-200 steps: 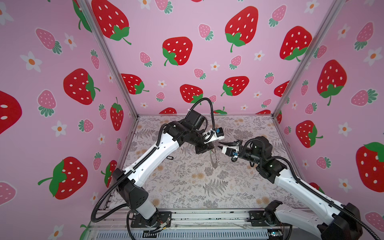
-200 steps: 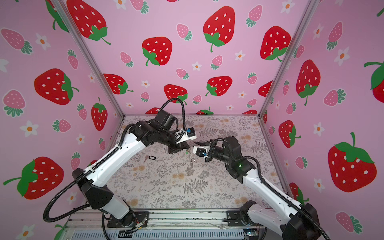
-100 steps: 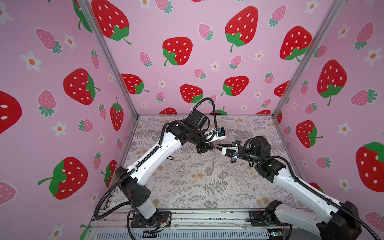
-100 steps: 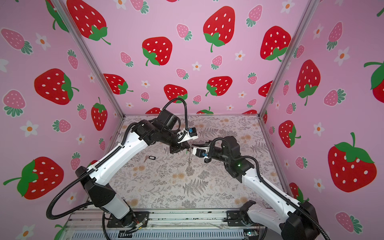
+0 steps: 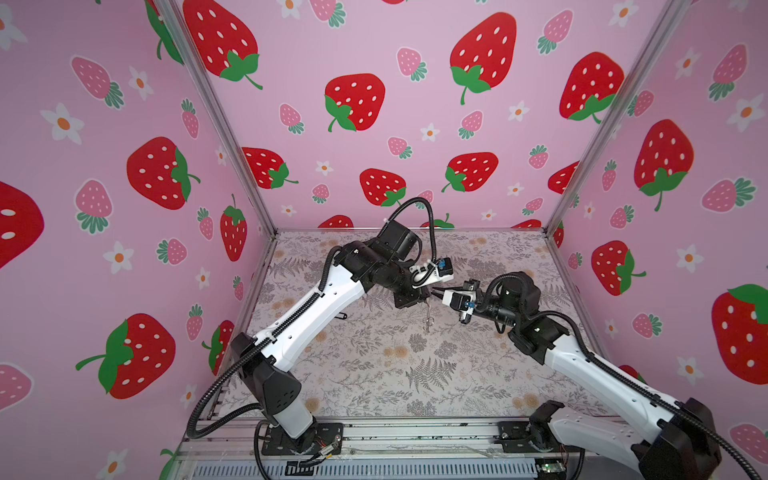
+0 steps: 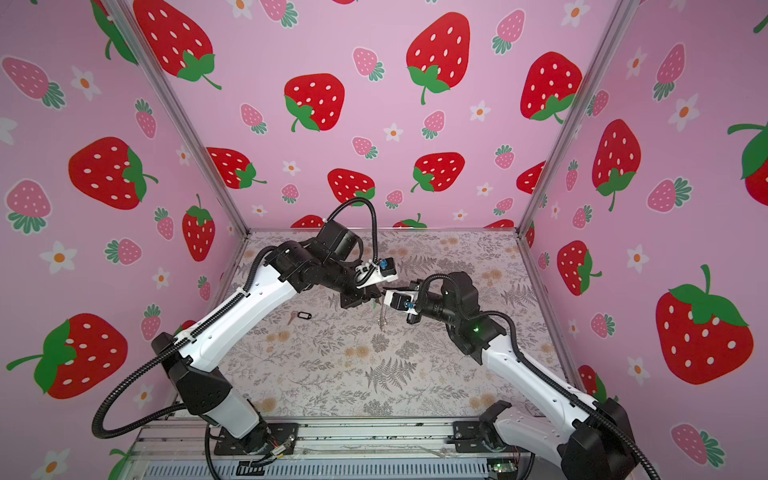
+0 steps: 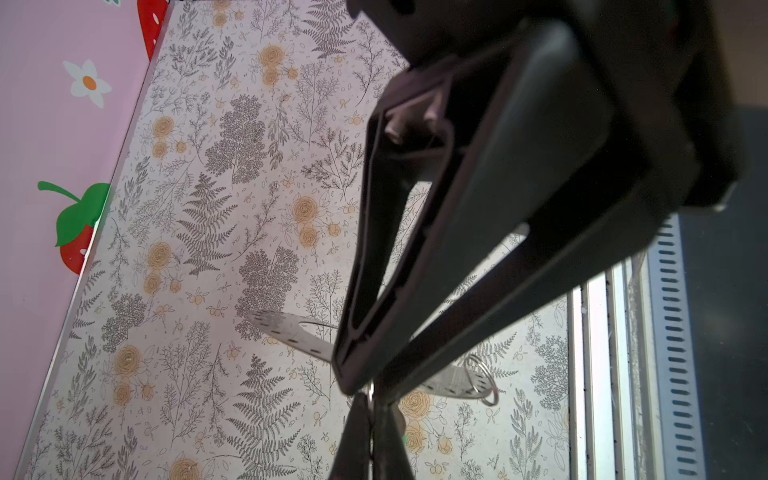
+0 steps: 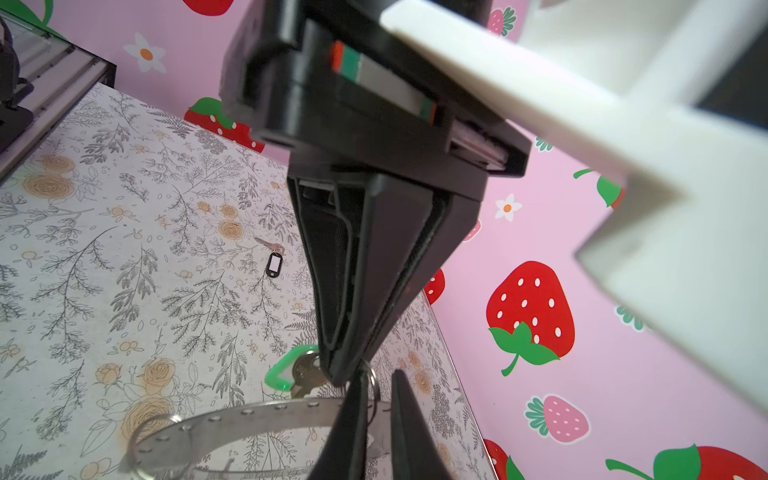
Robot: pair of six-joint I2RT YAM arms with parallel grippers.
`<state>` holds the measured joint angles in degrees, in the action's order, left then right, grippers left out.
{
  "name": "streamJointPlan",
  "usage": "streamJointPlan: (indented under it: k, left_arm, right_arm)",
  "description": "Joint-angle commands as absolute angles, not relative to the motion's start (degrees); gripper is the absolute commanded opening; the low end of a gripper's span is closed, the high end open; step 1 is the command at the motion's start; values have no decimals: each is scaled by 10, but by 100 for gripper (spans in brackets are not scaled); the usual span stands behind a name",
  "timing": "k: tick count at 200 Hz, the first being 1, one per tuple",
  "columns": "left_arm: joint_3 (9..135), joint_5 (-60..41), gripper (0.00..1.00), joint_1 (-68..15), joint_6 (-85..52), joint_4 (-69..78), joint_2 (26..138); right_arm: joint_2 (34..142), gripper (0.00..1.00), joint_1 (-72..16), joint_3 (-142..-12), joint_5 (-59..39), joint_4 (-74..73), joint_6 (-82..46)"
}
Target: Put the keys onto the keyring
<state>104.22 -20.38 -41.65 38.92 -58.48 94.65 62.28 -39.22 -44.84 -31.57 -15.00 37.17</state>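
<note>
The keyring [image 8: 249, 413] hangs clear of the counter [image 6: 332, 374], clamped in the left gripper [image 8: 345, 374], with the green-tagged key [image 8: 299, 370] against that gripper's tip. The right gripper [image 8: 379, 374] meets it tip to tip, jaws narrowly apart. The black-rimmed key [image 6: 304, 316] lies on the counter, well apart.

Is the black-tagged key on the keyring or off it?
Off. The black-tagged key lies flat on the table, well apart from the keyring hanging from the left gripper.
</note>
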Motion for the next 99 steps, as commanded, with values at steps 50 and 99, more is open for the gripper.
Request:
streamJointPlan:
  k: [50,99]
  left_arm:
    - [1048,-221,0,-424,426,-579,917]
    - [1042,-220,0,-425,431,-575,915]
  right_arm:
    - [634,11,-391,-451,-316,-155,364]
    - [633,4,-391,-453,-321,-153,365]
